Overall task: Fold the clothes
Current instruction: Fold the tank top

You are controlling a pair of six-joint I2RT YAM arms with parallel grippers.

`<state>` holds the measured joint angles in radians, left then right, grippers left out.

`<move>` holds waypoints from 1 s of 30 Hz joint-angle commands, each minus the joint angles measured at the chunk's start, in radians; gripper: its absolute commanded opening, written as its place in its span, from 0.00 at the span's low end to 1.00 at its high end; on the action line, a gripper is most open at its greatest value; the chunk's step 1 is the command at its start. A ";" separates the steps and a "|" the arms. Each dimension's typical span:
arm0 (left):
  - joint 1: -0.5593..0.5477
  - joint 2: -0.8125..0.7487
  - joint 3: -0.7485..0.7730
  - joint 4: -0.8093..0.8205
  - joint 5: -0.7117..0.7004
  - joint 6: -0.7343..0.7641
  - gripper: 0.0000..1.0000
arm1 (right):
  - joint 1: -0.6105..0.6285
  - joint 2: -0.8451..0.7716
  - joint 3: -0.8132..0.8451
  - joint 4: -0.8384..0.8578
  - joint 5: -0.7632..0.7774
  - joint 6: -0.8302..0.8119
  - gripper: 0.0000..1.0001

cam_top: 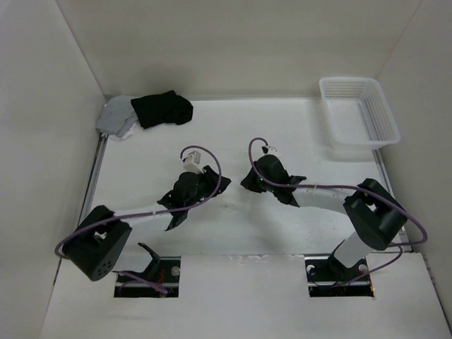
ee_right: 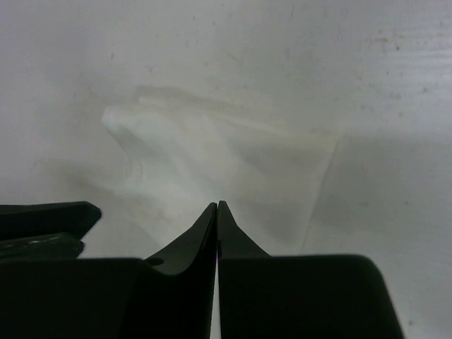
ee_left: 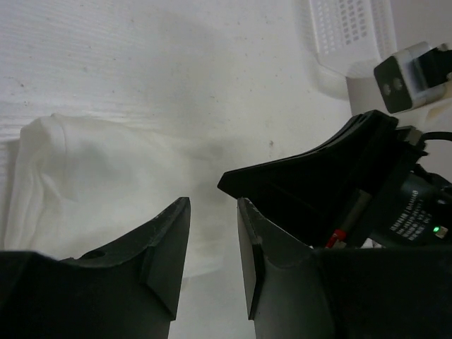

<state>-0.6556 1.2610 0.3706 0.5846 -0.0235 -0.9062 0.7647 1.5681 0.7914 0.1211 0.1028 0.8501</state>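
Looking down past L gripper (ee_left: 212, 212), jaws standing apart, cloth edge showing thru gap. Seeing white camisole (ee_left: 106, 176) lying folded on tbl (ee_left: 141, 56), left of ctr, just beyond fingertips. Noting black R arm (ee_left: 395, 198) reaching in from rt, basket (ee_left: 349, 28) sitting top rt.
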 commanded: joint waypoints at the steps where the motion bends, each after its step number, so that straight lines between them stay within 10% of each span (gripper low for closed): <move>1: 0.003 0.119 0.033 0.162 -0.030 0.009 0.31 | -0.031 0.052 -0.007 0.250 -0.098 -0.002 0.04; 20: 0.146 0.201 -0.131 0.294 -0.032 -0.066 0.30 | -0.135 0.207 -0.107 0.488 -0.152 0.079 0.05; 30: 0.095 -0.279 -0.138 0.000 -0.096 -0.005 0.36 | -0.133 -0.058 -0.170 0.502 -0.224 0.055 0.29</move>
<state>-0.5430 1.0992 0.2001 0.6952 -0.0650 -0.9642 0.6357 1.6444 0.6373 0.5468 -0.0959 0.9211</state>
